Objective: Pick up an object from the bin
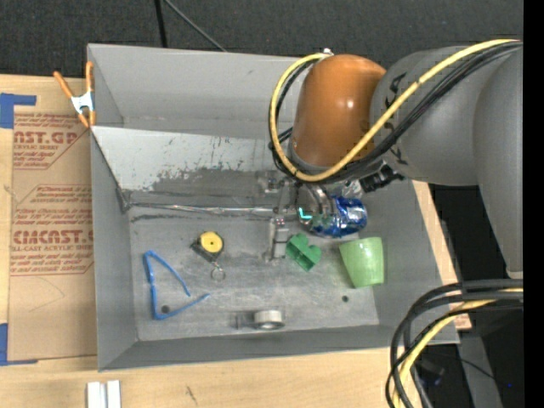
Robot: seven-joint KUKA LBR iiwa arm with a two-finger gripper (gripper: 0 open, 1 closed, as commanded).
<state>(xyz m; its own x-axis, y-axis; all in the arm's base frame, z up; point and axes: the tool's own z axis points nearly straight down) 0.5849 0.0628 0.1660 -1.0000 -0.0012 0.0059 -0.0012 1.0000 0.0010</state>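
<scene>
My gripper (295, 230) hangs low over the right middle of the bin, its fingers apart and nothing between them. One metal fingertip (277, 243) stands on the bin floor just left of a small dark green block (303, 252). A crumpled blue and silver wrapper (343, 215) lies against the gripper's right side. To the right of the block, a light green cup (364, 262) lies on its side.
A yellow round tape measure (207, 244) lies left of the gripper. A blue glasses-shaped frame (163, 287) is at the front left, and a small silver metal piece (264, 318) lies near the front wall. The arm's orange cover hides the floor behind the gripper.
</scene>
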